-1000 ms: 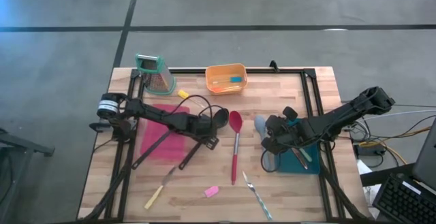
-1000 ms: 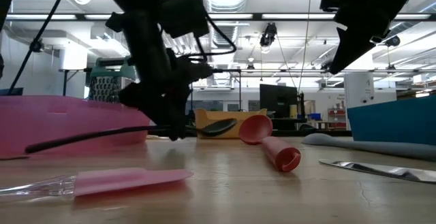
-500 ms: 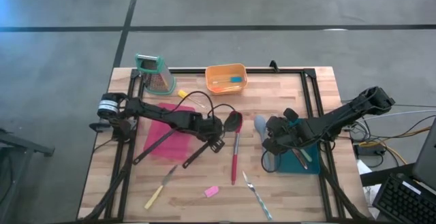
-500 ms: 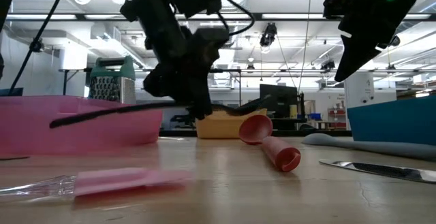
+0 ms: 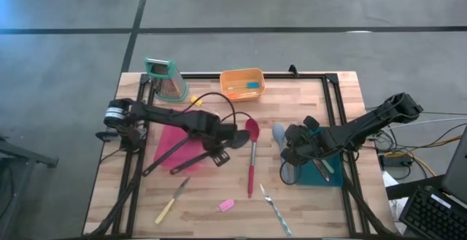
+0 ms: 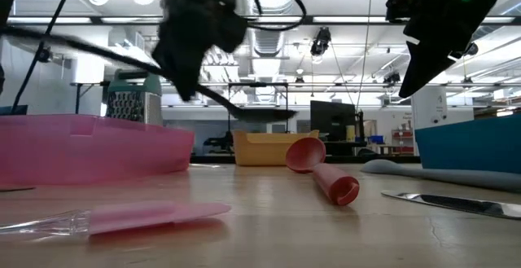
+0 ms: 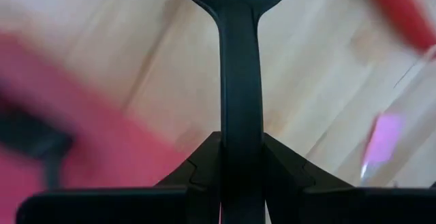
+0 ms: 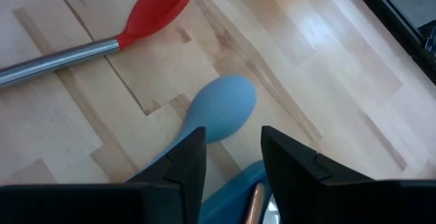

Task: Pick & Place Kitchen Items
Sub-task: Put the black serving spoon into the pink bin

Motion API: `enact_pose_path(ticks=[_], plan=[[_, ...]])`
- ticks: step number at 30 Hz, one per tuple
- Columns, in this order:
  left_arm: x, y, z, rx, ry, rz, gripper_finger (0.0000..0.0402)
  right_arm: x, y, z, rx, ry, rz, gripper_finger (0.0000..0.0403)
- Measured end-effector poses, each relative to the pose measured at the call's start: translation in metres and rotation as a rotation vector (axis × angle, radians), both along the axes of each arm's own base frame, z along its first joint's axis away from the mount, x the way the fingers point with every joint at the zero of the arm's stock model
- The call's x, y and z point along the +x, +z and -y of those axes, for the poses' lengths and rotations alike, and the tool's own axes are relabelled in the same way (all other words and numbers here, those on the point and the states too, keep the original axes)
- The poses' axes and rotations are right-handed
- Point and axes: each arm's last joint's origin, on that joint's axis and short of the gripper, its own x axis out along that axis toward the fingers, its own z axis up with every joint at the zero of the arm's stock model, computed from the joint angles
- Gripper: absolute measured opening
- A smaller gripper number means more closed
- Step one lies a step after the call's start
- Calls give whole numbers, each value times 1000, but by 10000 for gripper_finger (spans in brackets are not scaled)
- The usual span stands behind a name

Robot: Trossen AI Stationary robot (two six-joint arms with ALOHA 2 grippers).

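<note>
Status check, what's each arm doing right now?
Left gripper shut on black spoon, lifted over pink tray. Right gripper open above blue spoon.

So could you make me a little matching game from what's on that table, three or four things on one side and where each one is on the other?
Things:
1. long black plastic spoon
2. long red spoon with a metal handle
3. pale-blue rounded spoon
4. small flat pink piece

Places:
A. lying flat on the bare wood at the middle of the table
B. gripped in the left tool, lifted over the pink tray
C. on the wood near the table's front edge
D. head on the wood, just ahead of the right tool

Pairs: 1-B, 2-A, 3-D, 4-C
</note>
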Motion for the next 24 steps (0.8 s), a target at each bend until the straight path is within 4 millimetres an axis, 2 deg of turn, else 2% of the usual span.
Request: enact_pose_path(ticks=[6,10,18,24], plan=[[-21,33,1,54,31,-201,75,0,0,-1,17,4,-3,144],[-33,40,3,68,26,-322,75,0,0,-1,22,5,-5,151],[-44,44,4,50,100,-305,75,0,-1,-1,39,9,-9,164],[-66,50,0,80,234,-299,75,0,-1,-1,43,10,-11,169]])
